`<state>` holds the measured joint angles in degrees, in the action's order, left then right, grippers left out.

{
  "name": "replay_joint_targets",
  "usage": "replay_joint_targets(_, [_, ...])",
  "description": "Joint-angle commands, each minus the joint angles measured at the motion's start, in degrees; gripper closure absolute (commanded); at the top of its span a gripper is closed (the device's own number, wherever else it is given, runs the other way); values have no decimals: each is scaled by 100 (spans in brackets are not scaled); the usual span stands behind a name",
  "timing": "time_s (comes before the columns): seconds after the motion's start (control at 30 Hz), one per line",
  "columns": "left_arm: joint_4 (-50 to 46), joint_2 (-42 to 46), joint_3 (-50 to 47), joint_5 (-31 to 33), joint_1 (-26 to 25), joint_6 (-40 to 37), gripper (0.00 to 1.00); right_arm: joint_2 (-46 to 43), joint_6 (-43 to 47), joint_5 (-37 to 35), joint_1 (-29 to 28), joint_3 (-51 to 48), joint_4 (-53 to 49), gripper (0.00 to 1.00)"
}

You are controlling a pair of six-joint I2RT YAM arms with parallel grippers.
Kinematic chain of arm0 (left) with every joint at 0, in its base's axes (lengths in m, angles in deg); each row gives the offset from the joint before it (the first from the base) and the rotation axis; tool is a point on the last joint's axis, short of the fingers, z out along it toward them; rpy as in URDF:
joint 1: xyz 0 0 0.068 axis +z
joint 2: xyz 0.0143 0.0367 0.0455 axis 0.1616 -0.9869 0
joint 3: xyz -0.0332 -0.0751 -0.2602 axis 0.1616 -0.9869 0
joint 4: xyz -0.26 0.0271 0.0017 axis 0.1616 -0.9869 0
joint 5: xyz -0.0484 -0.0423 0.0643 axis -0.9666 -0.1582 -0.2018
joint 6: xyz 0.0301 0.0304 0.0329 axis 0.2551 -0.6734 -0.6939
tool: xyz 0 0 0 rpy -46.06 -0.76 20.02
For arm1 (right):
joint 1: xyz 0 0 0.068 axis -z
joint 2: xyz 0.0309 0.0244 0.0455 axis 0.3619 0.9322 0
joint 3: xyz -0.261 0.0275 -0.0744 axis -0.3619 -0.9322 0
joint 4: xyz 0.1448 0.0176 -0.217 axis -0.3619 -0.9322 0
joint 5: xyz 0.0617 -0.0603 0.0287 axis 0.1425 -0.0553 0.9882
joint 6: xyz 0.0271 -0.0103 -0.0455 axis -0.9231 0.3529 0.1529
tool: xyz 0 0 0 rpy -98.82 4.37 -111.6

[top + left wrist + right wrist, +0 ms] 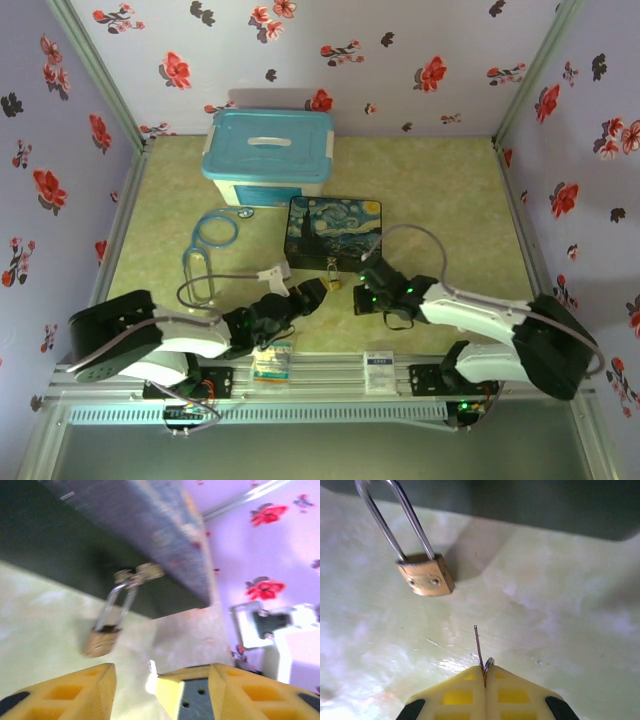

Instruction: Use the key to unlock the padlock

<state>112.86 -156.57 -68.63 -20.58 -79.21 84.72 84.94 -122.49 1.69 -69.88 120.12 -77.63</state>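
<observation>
Your right gripper (485, 672) pinches the key (478, 645) tip-out toward the padlock (425, 575); left gripper (135, 676) is half-open, empty, probably ready to steady it.

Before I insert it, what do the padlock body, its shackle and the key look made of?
The padlock body looks brass: dull gold, two rivets. The shackle looks steel: bright, silvery, reflective. The key seems thin grey metal, seen edge-on; too slim to tell more.

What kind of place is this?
Probably a small robot test booth: flowered walls enclose a green tabletop, with a left arm and a right arm bolted to a metal rail.
</observation>
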Motion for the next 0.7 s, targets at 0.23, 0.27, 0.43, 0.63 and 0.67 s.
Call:
replay_joint_targets(0.23, [-1178, 1320, 649, -1765, 126, -2169, 51, -1620, 797, 2728, 223, -24, 999, 100])
replay_joint_targets(0.27, [-1195, 1404, 649, -1890, 129, -2205, 51, -1667, 715, 2890, 219, -45, 1198, 100])
replay_joint_targets(0.43, [-1100, 1828, 355, -1826, 205, -2068, 55, -1773, 438, 3235, 215, -129, 1775, 100])
replay_joint_targets(0.63, [-821, 1785, 273, -1886, 259, -2019, 62, -1890, 286, 3395, 217, -189, 1987, 100])
replay_joint_targets(0.67, [-830, 1761, 298, -1895, 259, -2018, 63, -1895, 277, 3418, 214, -199, 2000, 100])
